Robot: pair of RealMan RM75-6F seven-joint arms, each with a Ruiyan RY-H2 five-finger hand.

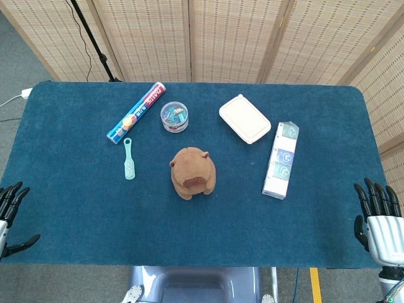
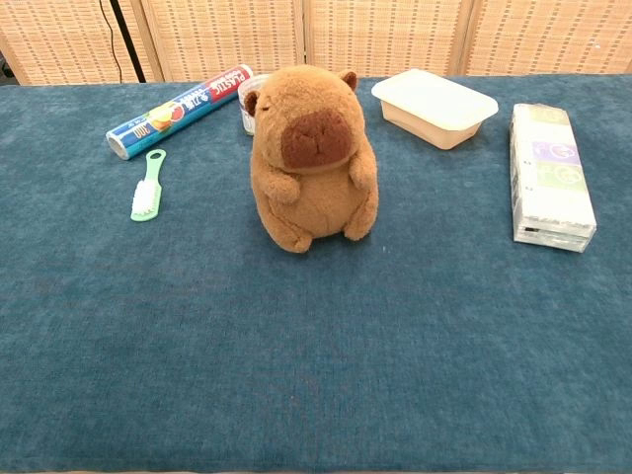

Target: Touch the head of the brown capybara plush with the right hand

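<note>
Step in hand: reach not yet begun. The right hand hangs at the near right corner of the desk, fingers spread and released, holding nothing. The left hand sits off the near left corner, fingers apart, also empty.

Done well, the right hand would likely rise, travel in toward the desk's middle and come down lightly on the crown of the capybara plush; the toy stands upright and soft, so a sideways push would probably topple it. The tissue pack lies between hand and toy, so a path that passes above it or along the near edge seems safest.

Desk: blue carpet-like cover, rounded far corners.

Items, largest to smallest:
- Capybara plush, brown, at the centre, facing the near edge.
- Tissue pack, toward the right edge.
- Lunch box, cream, lidded, far right of centre.
- Wrap roll, blue, far left of centre, lying aslant.
- Clear tub, just behind the plush.
- Brush, mint green, left of the plush.

Room: woven folding screens behind the far edge; a black stand pole and cable at far left; grey floor.
</note>
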